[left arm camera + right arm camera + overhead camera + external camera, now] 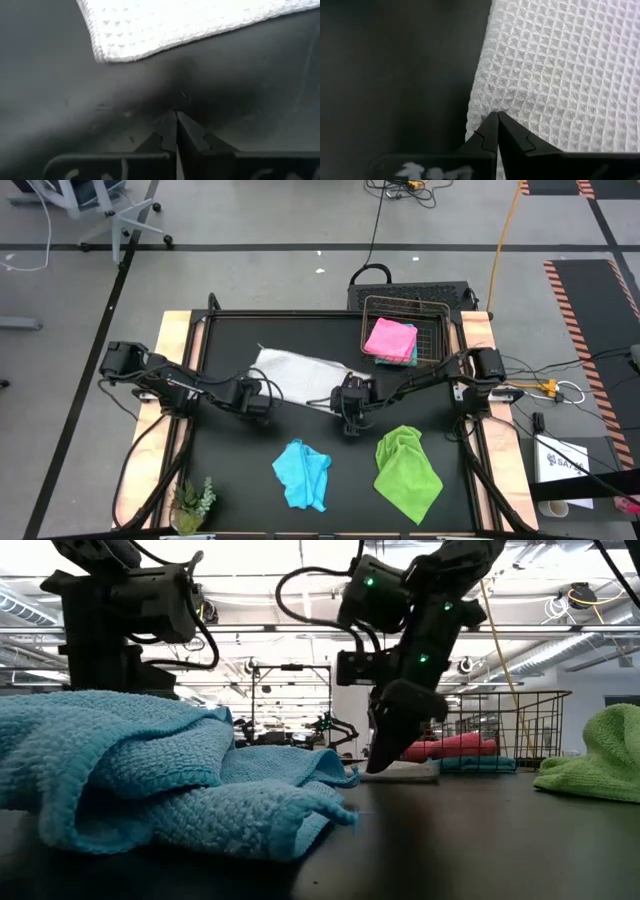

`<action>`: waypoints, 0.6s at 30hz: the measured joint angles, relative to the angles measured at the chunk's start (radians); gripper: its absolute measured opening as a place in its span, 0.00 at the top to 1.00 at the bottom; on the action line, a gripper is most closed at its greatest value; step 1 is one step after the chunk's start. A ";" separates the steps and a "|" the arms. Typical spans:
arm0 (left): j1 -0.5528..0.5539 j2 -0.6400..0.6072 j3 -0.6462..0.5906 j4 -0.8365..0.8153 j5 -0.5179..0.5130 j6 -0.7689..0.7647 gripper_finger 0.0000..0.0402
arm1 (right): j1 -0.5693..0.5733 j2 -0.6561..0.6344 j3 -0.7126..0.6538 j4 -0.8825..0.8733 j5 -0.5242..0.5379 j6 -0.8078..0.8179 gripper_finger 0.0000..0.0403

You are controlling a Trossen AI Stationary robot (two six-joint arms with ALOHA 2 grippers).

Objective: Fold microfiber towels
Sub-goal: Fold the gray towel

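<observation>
White towel lies flat mid-table, just beside the basket; right gripper clenched empty over its edge, left gripper clenched empty just off its corner; I'd open both, pinch matching corners, fold evenly.

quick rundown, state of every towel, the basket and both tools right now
white towel: lying flat, spread out mid-table
pink towel: folded, on top of the stack in the basket
wire basket: upright, holding folded towels
blue towel: crumpled, unfolded
green towel: crumpled, unfolded
left tool: shut, empty, just off the white towel's corner
right tool: shut, tips at the white towel's edge
</observation>
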State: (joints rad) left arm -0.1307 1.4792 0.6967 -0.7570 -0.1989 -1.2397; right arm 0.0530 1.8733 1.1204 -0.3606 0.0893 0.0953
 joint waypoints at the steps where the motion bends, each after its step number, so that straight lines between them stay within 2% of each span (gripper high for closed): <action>1: -0.005 0.000 0.003 0.000 0.008 -0.002 0.99 | 0.010 -0.001 0.000 -0.004 0.001 0.012 1.00; 7: 0.002 0.000 0.058 0.000 -0.024 0.025 0.98 | 0.022 -0.027 -0.003 -0.047 0.003 0.042 1.00; 13: 0.057 0.000 0.177 0.007 -0.138 0.207 0.98 | 0.012 -0.117 -0.005 -0.015 0.006 0.057 1.00; 18: 0.118 -0.001 0.179 0.013 -0.209 0.280 0.99 | -0.002 -0.185 -0.005 0.010 0.023 0.062 1.00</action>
State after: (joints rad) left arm -0.0126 1.4784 0.8752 -0.7437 -0.4083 -0.9594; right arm 0.0515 1.6882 1.1156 -0.3501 0.1120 0.1569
